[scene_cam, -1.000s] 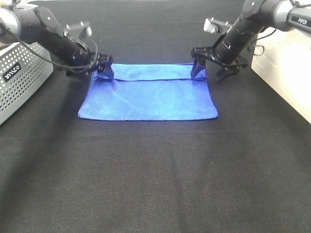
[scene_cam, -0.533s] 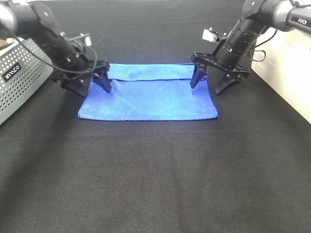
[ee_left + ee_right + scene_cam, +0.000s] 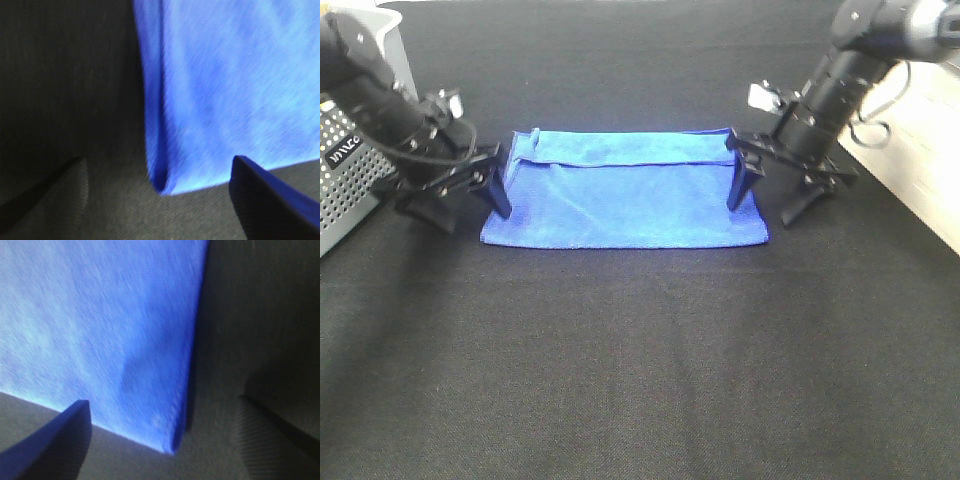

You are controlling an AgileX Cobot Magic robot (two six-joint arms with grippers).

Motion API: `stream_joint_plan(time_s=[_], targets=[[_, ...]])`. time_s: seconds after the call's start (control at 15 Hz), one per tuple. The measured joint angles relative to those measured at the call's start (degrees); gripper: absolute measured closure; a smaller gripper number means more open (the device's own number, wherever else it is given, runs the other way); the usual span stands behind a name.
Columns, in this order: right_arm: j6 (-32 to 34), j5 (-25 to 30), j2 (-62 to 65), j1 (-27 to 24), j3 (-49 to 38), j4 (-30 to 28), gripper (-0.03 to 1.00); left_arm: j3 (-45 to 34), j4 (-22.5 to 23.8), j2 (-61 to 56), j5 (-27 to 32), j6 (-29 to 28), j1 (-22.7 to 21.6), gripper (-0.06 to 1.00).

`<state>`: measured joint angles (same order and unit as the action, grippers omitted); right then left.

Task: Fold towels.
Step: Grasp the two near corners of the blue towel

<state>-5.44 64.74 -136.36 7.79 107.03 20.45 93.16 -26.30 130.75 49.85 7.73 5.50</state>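
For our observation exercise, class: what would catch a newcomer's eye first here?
The bright blue towel lies mid-table on black cloth, a narrow strip folded along its far edge. The left gripper and right gripper flank its ends, both open.

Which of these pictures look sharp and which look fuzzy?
Exterior high view: sharp, evenly lit, pale surface at right washed out. Left wrist view: blue towel smeared, end effector fingertips dark and soft. Right wrist view: equally blurred, dark shadow beside the towel's edge.
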Motion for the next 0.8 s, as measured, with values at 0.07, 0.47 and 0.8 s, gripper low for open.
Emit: stream_joint_plan(time_s=[0.07, 0.47, 0.8], targets=[[-0.3, -4.1, 2.3, 0.0, -4.8, 0.1, 0.23, -1.3, -0.2, -0.4, -1.0, 0.0, 0.0, 0.2], [-2.2, -11.3, 4.2, 0.0, -9.1, 1.1, 0.23, -1.9, -3.1, -0.5, -6.8, 0.0, 1.1, 0.2], [-4.9, -13.6, 3.7, 0.0, -9.1, 4.6, 0.23, -1.9, -4.1, -0.3, -10.0, -0.1, 2.5, 0.2]])
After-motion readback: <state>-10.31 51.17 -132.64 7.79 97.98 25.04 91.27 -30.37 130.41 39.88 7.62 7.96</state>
